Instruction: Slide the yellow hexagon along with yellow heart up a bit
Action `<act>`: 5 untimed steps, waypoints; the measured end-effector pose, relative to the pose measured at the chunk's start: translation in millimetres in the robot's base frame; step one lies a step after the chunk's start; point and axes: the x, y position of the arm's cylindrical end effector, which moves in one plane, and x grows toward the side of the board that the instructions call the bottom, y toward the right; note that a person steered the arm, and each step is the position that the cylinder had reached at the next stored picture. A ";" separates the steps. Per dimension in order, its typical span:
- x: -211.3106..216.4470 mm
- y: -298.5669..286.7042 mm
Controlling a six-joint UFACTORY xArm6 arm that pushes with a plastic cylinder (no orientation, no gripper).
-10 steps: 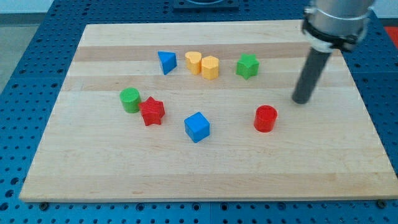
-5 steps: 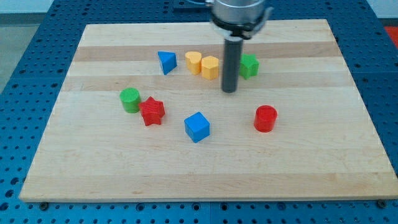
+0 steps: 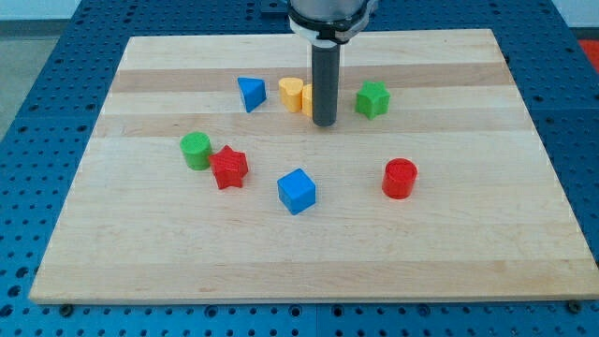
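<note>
The yellow heart [image 3: 291, 94] lies near the top middle of the wooden board [image 3: 140, 243]. The yellow hexagon [image 3: 307, 99] sits right beside it on its right and is mostly hidden behind my rod. My tip [image 3: 324, 123] rests on the board just below and in front of the hexagon, at its lower right edge. Whether the tip touches the hexagon cannot be told.
A blue triangle [image 3: 250, 94] is left of the heart. A green star [image 3: 372, 98] is right of the rod. A green cylinder [image 3: 196, 150], a red star [image 3: 228, 168], a blue cube [image 3: 297, 191] and a red cylinder [image 3: 400, 178] lie lower on the board.
My tip has swept from the board's right side leftwards to just below the yellow hexagon. The blocks have not moved.
</note>
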 end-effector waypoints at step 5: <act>-11.4 5.8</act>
